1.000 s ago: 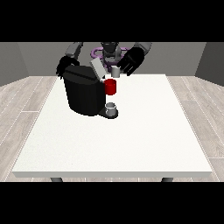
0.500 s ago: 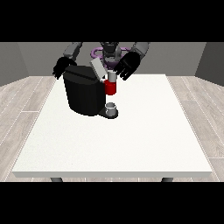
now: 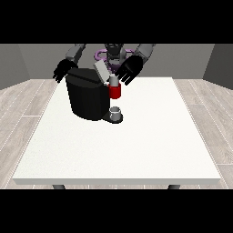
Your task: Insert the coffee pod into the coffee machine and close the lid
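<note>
Front view: small grey coffee pod (image 3: 113,81) atop red holder (image 3: 115,92) of black coffee machine (image 3: 88,98), grey lid (image 3: 102,71) raised; hand at view's right (image 3: 129,70) just beside pod, fingers spread, grasping nothing; hand at view's left (image 3: 63,70) released too, in the air beside machine.

Light is even and fairly bright, seemingly from overhead, and the white table (image 3: 136,145) shows no glare or hard highlights. No shadow lies on the tabletop just below the black coffee machine (image 3: 88,98), on the camera side of the hand at the view's right (image 3: 129,70). Both this hand and the hand at the view's left (image 3: 64,70) read as flat black shapes with little shading.
</note>
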Controlling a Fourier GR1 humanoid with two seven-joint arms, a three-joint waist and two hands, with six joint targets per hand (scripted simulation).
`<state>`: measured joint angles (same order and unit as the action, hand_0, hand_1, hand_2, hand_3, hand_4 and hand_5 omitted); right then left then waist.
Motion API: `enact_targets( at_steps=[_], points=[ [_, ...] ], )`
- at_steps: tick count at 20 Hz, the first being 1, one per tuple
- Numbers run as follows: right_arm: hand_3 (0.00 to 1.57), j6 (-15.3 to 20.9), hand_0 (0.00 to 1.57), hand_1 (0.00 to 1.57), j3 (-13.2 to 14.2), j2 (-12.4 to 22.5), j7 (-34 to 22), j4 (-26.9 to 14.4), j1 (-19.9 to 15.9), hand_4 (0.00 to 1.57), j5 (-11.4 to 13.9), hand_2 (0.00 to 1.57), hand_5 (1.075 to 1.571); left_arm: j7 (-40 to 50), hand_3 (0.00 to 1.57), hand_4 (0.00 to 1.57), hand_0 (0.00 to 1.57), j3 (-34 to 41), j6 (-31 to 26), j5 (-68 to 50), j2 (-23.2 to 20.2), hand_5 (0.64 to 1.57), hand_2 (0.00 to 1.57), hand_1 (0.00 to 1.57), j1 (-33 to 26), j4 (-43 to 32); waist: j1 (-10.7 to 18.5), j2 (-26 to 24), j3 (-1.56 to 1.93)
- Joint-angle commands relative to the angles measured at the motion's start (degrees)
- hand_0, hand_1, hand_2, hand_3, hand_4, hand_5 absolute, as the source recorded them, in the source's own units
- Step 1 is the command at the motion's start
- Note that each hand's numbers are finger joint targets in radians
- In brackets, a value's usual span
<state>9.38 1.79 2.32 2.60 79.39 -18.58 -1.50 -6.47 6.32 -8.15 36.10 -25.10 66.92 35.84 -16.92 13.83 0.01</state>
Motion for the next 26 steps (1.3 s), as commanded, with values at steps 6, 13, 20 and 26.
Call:
enact_targets(
  at_steps=[6,13,20,26],
  points=[
    [0.0,0.37,0.0,0.0,-0.27,-0.87,1.35,-0.31,1.35,0.51,0.22,0.0,1.571,-0.46,1.2,0.51,1.19,-0.26,0.57,0.89,1.19,1.571,1.27,1.19,-0.43,-0.28,0.88,0.18,0.0],
    [0.0,-0.33,0.0,0.0,-0.32,-0.28,-0.13,1.99,1.87,0.44,-0.33,0.0,1.571,-0.81,1.2,0.49,1.24,0.32,0.34,1.44,0.03,1.571,1.28,1.24,-0.84,-1.81,-0.48,0.21,-0.01],
    [0.0,-1.32,0.0,0.0,2.42,1.58,-2.39,0.76,-1.89,0.42,-2.51,0.0,1.571,1.07,1.12,0.46,1.21,0.25,-0.86,1.14,2.45,1.571,1.24,1.21,0.68,-1.83,-0.1,1.0,0.0],
    [0.0,0.47,0.0,0.0,2.01,1.0,-0.7,-0.2,-1.0,0.42,-0.69,0.0,1.571,-1.22,0.99,0.44,1.12,-0.16,-1.61,2.39,-0.19,1.571,1.16,1.12,0.16,-1.43,1.56,1.65,-0.01]
  ],
)
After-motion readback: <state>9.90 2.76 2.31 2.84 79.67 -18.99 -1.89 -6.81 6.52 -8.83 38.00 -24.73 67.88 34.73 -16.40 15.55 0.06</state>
